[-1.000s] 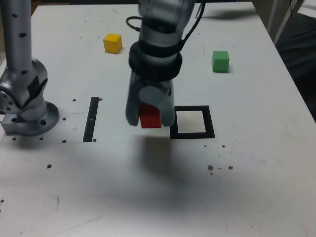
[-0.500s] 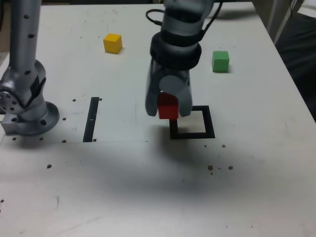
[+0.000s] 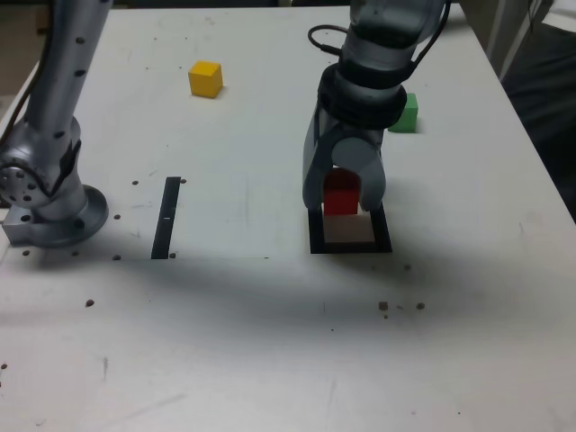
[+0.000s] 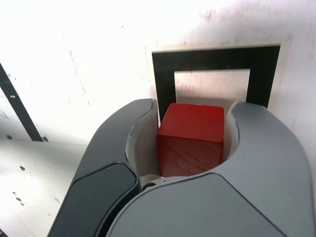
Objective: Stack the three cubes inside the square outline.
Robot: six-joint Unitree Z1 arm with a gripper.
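Red cube (image 4: 191, 133): one, solid-coloured, held between the two fingers of my gripper (image 4: 186, 138), which are closed on its opposite sides. The wrist view shows one lighter red face and one darker face with faint diagonal grain. Edges straight; the block sits squarely between my fingers, with no longer side to be made out, so no long axis to enter.

Square outline (image 3: 382, 232): one, thick black frame, pale centre. It lies on the tabletop (image 3: 225, 342) beneath my gripper; in the exterior view its near bar and part of its pale centre show below the cube, while my fingers cover its far part. Whether the red cube touches it, I cannot tell.

Green cube (image 3: 407, 115): one, on the tabletop, behind my gripper and to its right in the exterior view, partly hidden by my arm (image 3: 364, 85).

Yellow cube (image 3: 205, 79): one, on the tabletop, well apart from my gripper, behind it and to its left in the exterior view, fully visible, turned slightly so that two side faces show.

Black tape strip (image 3: 166, 218): one, straight, to my gripper's left in the exterior view, running away from the camera with a slight lean.

Obstructions: nothing visible stands between my gripper and the frame.
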